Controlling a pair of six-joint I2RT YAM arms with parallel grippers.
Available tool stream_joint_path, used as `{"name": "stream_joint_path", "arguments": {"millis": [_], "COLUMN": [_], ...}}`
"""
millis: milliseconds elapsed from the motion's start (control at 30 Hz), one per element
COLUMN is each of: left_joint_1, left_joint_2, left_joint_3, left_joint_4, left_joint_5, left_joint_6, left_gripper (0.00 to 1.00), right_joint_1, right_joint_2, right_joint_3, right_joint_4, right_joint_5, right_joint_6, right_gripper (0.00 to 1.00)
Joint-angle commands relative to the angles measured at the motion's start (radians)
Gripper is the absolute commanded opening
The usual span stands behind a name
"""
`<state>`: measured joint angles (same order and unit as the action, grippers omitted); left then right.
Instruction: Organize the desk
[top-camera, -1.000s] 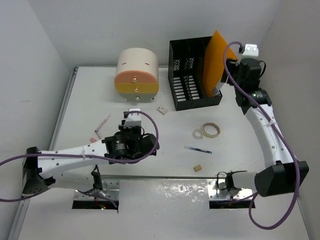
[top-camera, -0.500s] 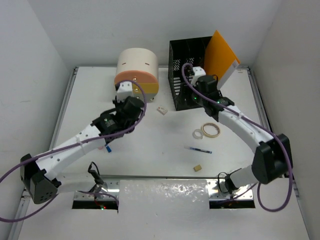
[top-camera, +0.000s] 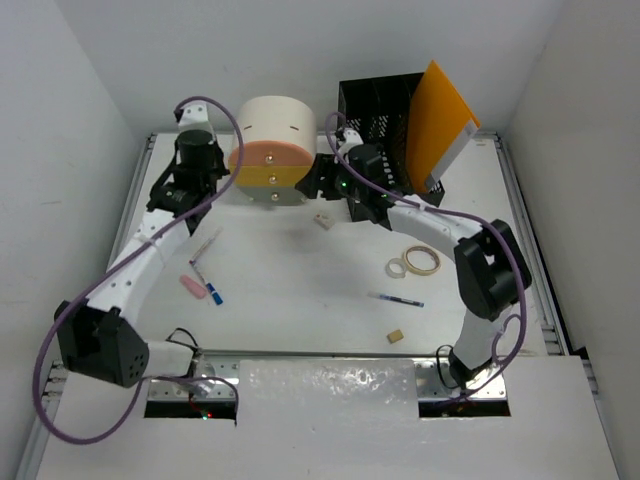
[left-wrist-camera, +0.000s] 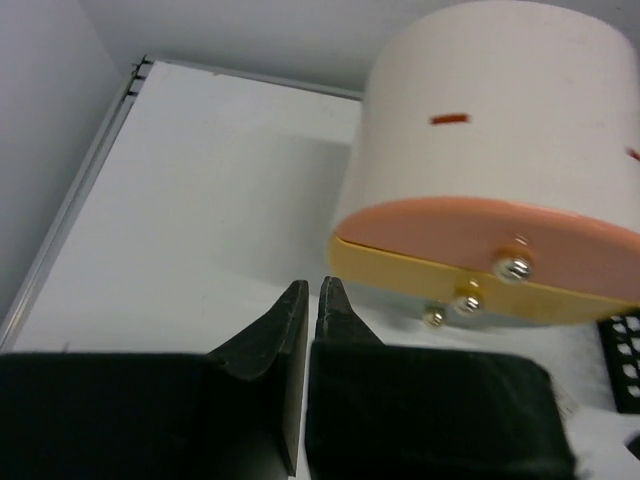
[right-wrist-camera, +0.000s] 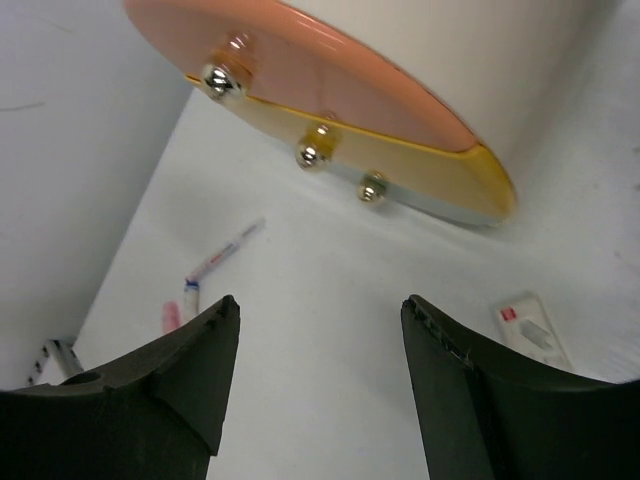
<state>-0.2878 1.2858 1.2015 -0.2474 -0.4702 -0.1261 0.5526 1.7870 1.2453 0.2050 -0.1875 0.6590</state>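
The desk (top-camera: 300, 300) is a white tabletop with a foil strip at its near edge. My left gripper (top-camera: 216, 172) (left-wrist-camera: 312, 292) is shut on nothing, just left of a round cream drawer box (top-camera: 272, 150) (left-wrist-camera: 500, 150) with pink and yellow drawer fronts. From the box's right side, my right gripper (top-camera: 315, 185) (right-wrist-camera: 320, 305) stands open and empty, raised well above the desk. Loose on the desk lie a white-and-red pen (top-camera: 207, 243) (right-wrist-camera: 225, 250), a blue-capped marker (top-camera: 207, 283), a pink eraser (top-camera: 191, 286), two tape rolls (top-camera: 420, 260) and another pen (top-camera: 395, 299).
A black mesh organiser (top-camera: 380, 120) stands at the back right with an orange folder (top-camera: 440, 115) upright against its right side. A small white piece (top-camera: 322, 220) (right-wrist-camera: 530, 325) lies in front of the box. A small wooden block (top-camera: 396, 337) sits near the foil strip. Metal rails (top-camera: 130, 215) line the desk's edges.
Both arms swung to the drawer box, the left from the near desk to its left side, the right from the folder to its right side. The left gripper has shut.
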Motion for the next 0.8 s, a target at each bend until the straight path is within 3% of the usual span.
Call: {"name": "stream_joint_path", "arguments": {"millis": [0,133,333,767], "left_joint_1": [0.123,0.197,0.314,0.320], "left_joint_2": [0.061,0.165,0.316,0.567], "left_joint_3": [0.033,0.073,0.128,0.152], "left_joint_4": [0.111,0.154,0.229,0.425], "left_joint_5": [0.151,0.179,0.392,0.602], "left_joint_6": [0.023,0.023,-0.053,-0.138], "left_gripper": [0.00,0.00,0.00,0.00], "right_joint_1": [0.024,0.038,0.040,0.040], "right_joint_2": [0.046,0.098,0.120,0.141], "right_joint_3": [0.100,0.166,0.241,0.295], "right_joint_4": [0.122,0.108,-0.004,-0.091], "right_joint_5": [-0.023,-0.007,0.034,0.054], "right_joint_6": [0.077,0.060,-0.016,-0.068], "right_gripper": [0.64,0.64,0.61,0.60]}}
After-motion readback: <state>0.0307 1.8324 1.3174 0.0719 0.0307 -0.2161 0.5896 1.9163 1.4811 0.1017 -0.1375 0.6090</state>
